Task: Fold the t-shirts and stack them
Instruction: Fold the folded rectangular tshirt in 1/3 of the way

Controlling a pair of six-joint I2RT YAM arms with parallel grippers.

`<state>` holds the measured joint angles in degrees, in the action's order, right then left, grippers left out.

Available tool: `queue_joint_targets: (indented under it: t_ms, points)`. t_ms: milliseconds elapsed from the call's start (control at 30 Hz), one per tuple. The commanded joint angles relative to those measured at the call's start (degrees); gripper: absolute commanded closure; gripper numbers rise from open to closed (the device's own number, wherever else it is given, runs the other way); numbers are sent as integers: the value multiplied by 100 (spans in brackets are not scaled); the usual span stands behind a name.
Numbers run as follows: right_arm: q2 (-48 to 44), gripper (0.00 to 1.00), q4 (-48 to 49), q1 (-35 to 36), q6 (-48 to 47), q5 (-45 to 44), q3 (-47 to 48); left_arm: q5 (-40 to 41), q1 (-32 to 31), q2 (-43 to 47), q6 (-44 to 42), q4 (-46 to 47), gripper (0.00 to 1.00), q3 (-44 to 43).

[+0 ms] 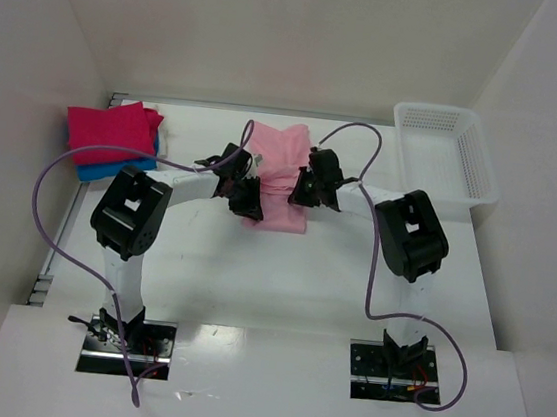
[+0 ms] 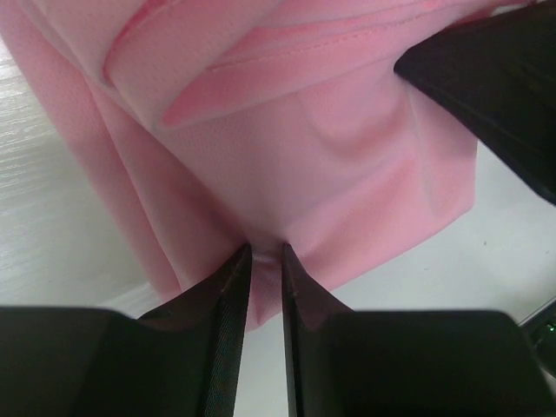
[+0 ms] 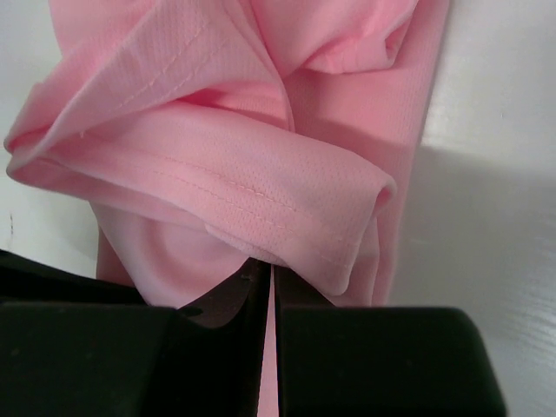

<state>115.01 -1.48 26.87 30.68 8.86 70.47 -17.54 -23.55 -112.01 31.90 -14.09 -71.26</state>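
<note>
At the light pink cloth t-shirt (image 1: pixel 278 168) at the white bench (image 1: pixel 251 276) centre, the left tool (image 1: pixel 246 198) is slightly open at its 8 o'clock edge, the right tool (image 1: pixel 307 188) clamps its 3 o'clock edge. At 10 o'clock, a folded magenta t-shirt (image 1: pixel 111 129) lies on a folded blue t-shirt (image 1: pixel 97 171).

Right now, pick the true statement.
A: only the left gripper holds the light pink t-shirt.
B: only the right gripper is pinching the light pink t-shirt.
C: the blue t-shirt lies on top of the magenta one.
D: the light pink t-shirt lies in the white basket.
B: each wrist view shows its own gripper, the left gripper slightly open, the right gripper closed on a fold of the light pink t-shirt.
</note>
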Motion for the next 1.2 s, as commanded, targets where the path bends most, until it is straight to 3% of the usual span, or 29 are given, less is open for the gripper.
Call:
queue_joint_targets:
  t_ms: [0,367,700,800,867,1033,1167]
  points:
    - [240,92,315,29,44,-288,410,233,0,3,0,-147,71,-19]
    - [374,90,368,-208,44,-666,1055,233,0,3,-52,-147,72,86]
    - [1356,89,-175,-335,-134,-719,2884,286,0,70,-52,-158,72,139]
    - [1227,89,-450,-385,-246,-729,3183,426,0,269,-118,-261,72,61]
    - [932,87,-450,-394,-326,-833,3069,427,78,496,-185,-360,66,-72]
    - [-319,69,-459,-437,-554,-797,2403,731,307,1214,-403,-624,25,-312]
    - [-1142,60,-503,-437,-590,-539,1605,871,431,1603,-553,-683,17,-359]
